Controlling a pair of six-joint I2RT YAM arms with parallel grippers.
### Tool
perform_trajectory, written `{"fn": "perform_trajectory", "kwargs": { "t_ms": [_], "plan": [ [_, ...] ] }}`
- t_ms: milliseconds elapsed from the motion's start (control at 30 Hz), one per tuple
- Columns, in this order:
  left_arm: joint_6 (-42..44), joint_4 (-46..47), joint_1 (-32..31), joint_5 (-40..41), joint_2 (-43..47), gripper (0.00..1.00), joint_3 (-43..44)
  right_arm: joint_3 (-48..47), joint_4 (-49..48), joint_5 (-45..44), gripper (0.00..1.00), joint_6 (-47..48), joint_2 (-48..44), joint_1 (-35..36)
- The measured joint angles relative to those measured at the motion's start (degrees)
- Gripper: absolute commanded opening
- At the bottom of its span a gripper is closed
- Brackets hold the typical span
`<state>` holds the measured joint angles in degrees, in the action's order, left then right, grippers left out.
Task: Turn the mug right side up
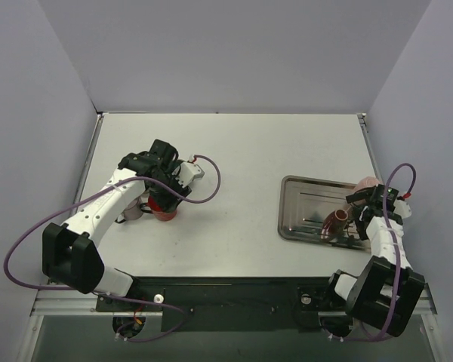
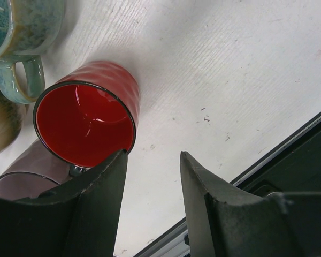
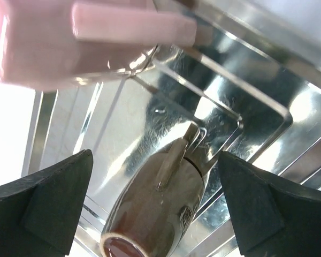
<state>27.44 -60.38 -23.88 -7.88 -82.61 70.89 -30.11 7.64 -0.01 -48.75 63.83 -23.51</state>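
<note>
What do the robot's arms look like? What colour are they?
The left arm and right arm are white tubes with chunky black joints. A thin purple cable loops along each. The fingers are flat, dark wedges.

Bright even light, harsh glare on the metal tray [image 3: 129, 126], soft shadows.

A white wood-grain tabletop [image 1: 241, 151] is shown; a glossy red dimpled mug [image 2: 85, 123] and a blue-green glazed mug [image 2: 21, 32] are grouped left, and a shiny rectangular metal tray [image 1: 306, 192] is laid right.
</note>
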Motion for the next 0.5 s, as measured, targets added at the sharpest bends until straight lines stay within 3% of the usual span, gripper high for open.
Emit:
{"fn": "perform_trajectory", "kwargs": {
  "t_ms": [167,367,467,500],
  "plan": [
    [-0.02,0.07,-0.42,-0.11,0.0,0.54,0.55,-2.6,0.46,2.64,0.9,1.05,2.16,-3.15],
    [0.0,0.35,-0.42,-0.15,0.0,0.54,0.55,-1.92,-1.05,4.2,0.72,0.24,7.13,-3.13],
    [0.0,0.63,-0.42,-0.24,0.0,0.54,0.55,-0.72,-2.23,4.35,0.57,-0.79,8.46,-3.13],
    [0.0,0.63,-0.42,-0.26,0.0,0.54,0.55,-0.63,-2.64,4.39,0.48,-0.92,8.79,-3.13]
  ]
}}
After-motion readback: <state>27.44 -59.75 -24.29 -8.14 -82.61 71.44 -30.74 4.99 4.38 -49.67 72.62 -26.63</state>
